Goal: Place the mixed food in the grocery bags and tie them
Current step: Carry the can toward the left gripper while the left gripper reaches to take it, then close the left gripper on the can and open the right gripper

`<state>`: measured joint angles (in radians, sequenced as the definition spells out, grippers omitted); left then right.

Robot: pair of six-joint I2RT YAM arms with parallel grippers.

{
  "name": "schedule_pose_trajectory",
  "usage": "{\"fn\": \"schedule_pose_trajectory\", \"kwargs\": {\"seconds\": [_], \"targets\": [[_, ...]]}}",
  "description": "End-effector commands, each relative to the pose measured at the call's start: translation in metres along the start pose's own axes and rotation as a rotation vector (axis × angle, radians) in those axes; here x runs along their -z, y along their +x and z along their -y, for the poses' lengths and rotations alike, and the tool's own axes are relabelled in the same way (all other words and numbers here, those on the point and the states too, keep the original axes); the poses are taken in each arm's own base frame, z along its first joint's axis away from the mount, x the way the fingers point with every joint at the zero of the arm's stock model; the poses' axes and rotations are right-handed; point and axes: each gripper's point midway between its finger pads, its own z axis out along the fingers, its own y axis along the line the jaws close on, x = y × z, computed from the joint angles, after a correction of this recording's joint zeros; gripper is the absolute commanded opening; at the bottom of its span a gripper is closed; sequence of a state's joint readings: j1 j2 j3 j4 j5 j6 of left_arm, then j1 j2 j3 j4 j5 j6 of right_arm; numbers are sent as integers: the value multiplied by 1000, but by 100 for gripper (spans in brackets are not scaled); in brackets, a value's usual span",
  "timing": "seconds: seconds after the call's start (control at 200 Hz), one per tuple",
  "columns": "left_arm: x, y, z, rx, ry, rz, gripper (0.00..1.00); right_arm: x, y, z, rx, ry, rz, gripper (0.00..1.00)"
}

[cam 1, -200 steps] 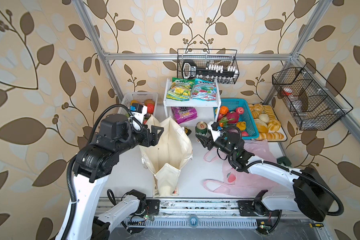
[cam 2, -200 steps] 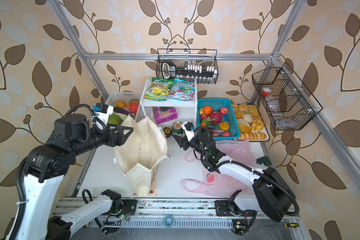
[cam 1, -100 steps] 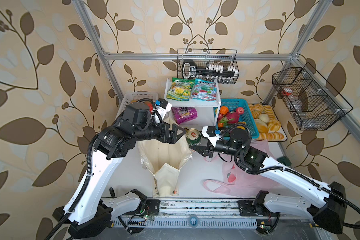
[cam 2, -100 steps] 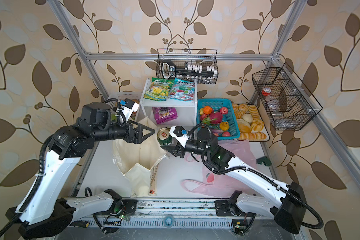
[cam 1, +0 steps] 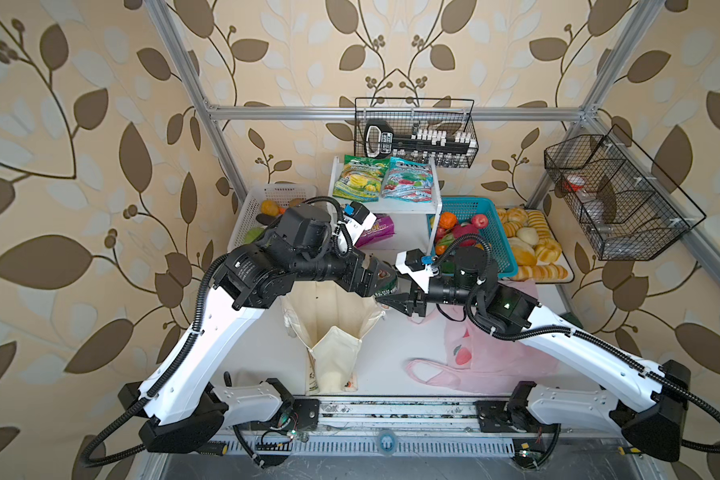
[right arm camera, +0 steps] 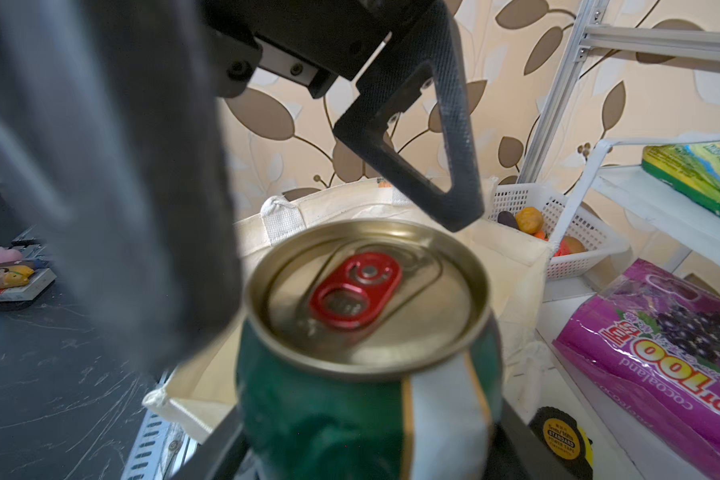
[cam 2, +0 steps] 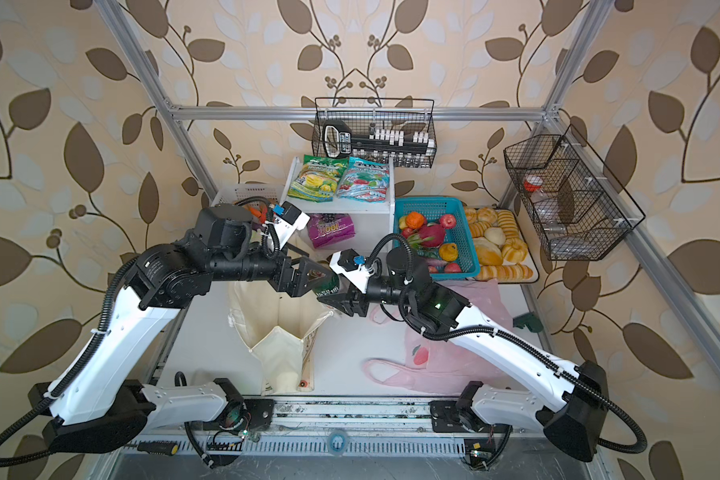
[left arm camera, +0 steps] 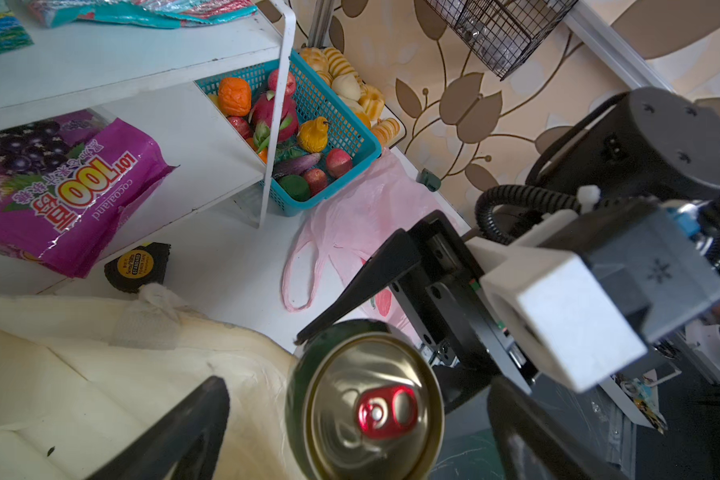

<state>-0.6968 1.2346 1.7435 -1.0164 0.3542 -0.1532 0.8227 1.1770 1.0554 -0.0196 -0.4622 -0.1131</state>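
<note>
Right wrist view: your right gripper grasps the green drink can. Your left gripper stands released around its top, over the canvas tote.

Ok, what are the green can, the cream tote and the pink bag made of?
The green drink can: thin metal, likely aluminium, with shiny gold lid, red pull tab, glossy printed wall. The cream tote: seemingly woven canvas, matte, stitched handle patches. The pink bag: thin plastic film, translucent and crumpled.
</note>
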Motion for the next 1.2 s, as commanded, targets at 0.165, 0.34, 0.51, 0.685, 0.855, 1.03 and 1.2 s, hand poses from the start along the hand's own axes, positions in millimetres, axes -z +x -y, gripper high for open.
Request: {"fn": "schedule_pose_trajectory", "kwargs": {"seconds": [0.165,0.34,0.51,0.685,0.855,1.03,1.2], "targets": [[-8,0,-4,-86,-75,-20,93,12,-60,-8,86,-28,158,41],[-14,3,-1,-88,-53,-35,86,12,-64,-9,85,-36,166,41],[-16,13,-7,-89,-80,-81,85,14,-68,-8,94,-13,174,41],[-13,17,-8,-87,-93,-93,83,14,-67,-4,103,14,167,41],[-12,20,-7,-79,-85,-108,84,13,-67,-2,114,46,167,41],[-10,22,-4,-77,-72,-113,71,12,-67,-2,123,58,170,41],[1,9,0,-74,-69,-37,54,12,-65,-6,125,47,159,49]]}}
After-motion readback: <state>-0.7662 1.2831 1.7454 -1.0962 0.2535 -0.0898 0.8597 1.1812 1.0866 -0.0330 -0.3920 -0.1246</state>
